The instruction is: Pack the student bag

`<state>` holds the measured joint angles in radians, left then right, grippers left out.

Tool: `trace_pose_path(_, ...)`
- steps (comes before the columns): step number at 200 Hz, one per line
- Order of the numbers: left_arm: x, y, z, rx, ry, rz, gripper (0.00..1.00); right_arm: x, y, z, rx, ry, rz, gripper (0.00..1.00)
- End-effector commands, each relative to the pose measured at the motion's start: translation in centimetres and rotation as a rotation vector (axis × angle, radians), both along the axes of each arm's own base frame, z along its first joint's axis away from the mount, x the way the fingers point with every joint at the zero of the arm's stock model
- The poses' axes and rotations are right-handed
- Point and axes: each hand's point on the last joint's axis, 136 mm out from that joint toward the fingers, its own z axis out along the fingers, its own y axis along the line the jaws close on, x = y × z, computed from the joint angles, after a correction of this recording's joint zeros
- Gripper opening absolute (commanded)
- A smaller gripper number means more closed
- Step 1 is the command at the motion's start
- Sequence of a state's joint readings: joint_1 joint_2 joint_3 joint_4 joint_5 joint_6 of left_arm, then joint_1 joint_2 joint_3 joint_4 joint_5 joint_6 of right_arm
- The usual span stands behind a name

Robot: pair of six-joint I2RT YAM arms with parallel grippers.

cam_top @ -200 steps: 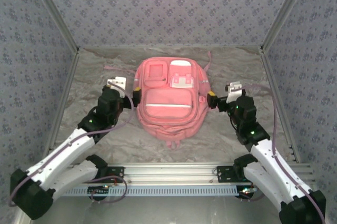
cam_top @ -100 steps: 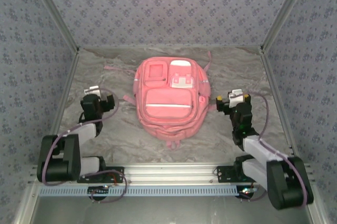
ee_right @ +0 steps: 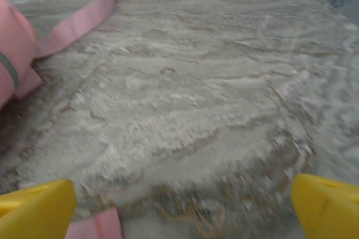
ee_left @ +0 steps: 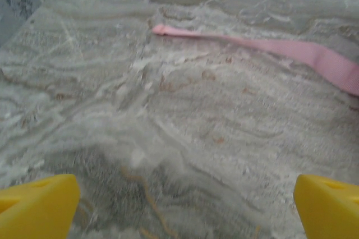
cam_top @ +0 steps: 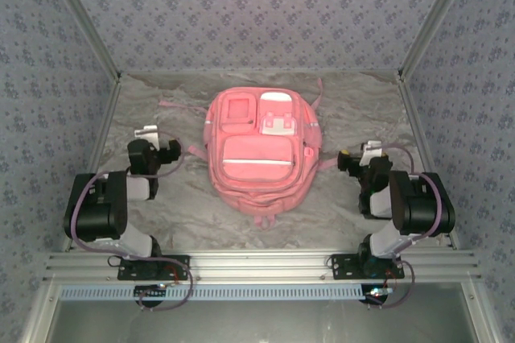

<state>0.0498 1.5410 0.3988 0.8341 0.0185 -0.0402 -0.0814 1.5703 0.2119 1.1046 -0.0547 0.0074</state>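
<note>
The student bag [cam_top: 257,154], a large pink backpack with white trim, lies flat at the table's middle with its front pockets facing up. My left gripper [cam_top: 165,150] hovers low to the bag's left, apart from it. It is open, with yellow fingertips [ee_left: 39,205] wide over bare table. A pink strap [ee_left: 280,48] lies ahead of it. My right gripper [cam_top: 348,159] sits to the bag's right, also open and empty, its fingertips [ee_right: 328,205] spread. The bag's edge [ee_right: 11,54] and a strap [ee_right: 78,23] show at the left of the right wrist view.
The grey marbled table [cam_top: 346,206] is walled by patterned panels on three sides. Both arms are folded back close to their bases by the aluminium rail [cam_top: 257,262]. A short pink strap end [ee_right: 95,225] lies by the right gripper's left finger.
Both arms have pulled back from the bag's sides and folded toward their bases. The grippers now sit farther from the bag, which has not moved.
</note>
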Motion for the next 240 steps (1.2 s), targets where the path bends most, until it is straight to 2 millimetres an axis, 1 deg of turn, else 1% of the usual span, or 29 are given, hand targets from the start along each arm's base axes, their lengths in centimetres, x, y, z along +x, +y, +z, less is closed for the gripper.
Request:
trace_pose_path(1, 0.3, -0.8, 0.3, 0.003, -0.003, -0.051, 0.98, 3.0, 1.5, 1.9, 0.017, 0.032, 0.107, 1.0)
trace_pose_path(4, 0.3, -0.9, 0.4, 0.004, -0.007, -0.052, 0.98, 2.8, 1.5, 1.6, 0.001, 0.038, 0.1, 1.0)
trace_pose_path(7, 0.3, -0.9, 0.3, 0.003, -0.004, -0.051, 0.98, 2.8, 1.2, 1.7, -0.002, 0.026, 0.074, 1.0)
trace_pose_path(12, 0.3, -0.8, 0.3, 0.003, -0.001, -0.052, 0.98, 2.8, 0.6, 1.5, 0.04, 0.023, 0.021, 1.0)
trace_pose_path(19, 0.3, -0.8, 0.3, 0.003, -0.004, -0.051, 0.98, 3.0, -0.2, 1.9, 0.02, 0.013, -0.022, 1.0)
trace_pose_path(28, 0.3, -0.8, 0.4, 0.003, -0.004, -0.051, 0.98, 3.1, 0.0, 1.6, -0.006, 0.044, -0.022, 1.0)
trace_pose_path(42, 0.3, -0.8, 0.3, 0.002, -0.003, -0.051, 0.98, 3.1, 0.5, 1.5, -0.015, 0.043, -0.018, 1.0)
trace_pose_path(59, 0.3, -0.8, 0.3, 0.003, -0.003, -0.05, 0.98, 3.0, 0.3, 1.9, -0.039, 0.023, -0.034, 1.0)
trace_pose_path(68, 0.3, -0.8, 0.4, 0.002, -0.004, -0.051, 0.98, 2.9, 0.6, 1.5, -0.031, 0.042, -0.022, 1.0)
trace_pose_path(78, 0.3, -0.8, 0.3, 0.003, -0.002, -0.051, 0.98, 2.9, 0.3, 1.6, -0.042, 0.037, -0.035, 1.0)
trace_pose_path(88, 0.2, -0.8, 0.3, 0.002, -0.001, -0.051, 0.98, 2.9, 0.4, 1.9, -0.055, 0.02, -0.044, 1.0)
trace_pose_path(100, 0.3, -0.9, 0.3, 0.002, -0.002, -0.052, 0.98, 2.9, 1.0, 1.5, -0.043, 0.037, -0.017, 1.0)
trace_pose_path(240, 0.3, -0.9, 0.3, 0.003, -0.004, -0.051, 0.98, 2.9, 0.9, 1.3, -0.029, 0.05, -0.004, 1.0)
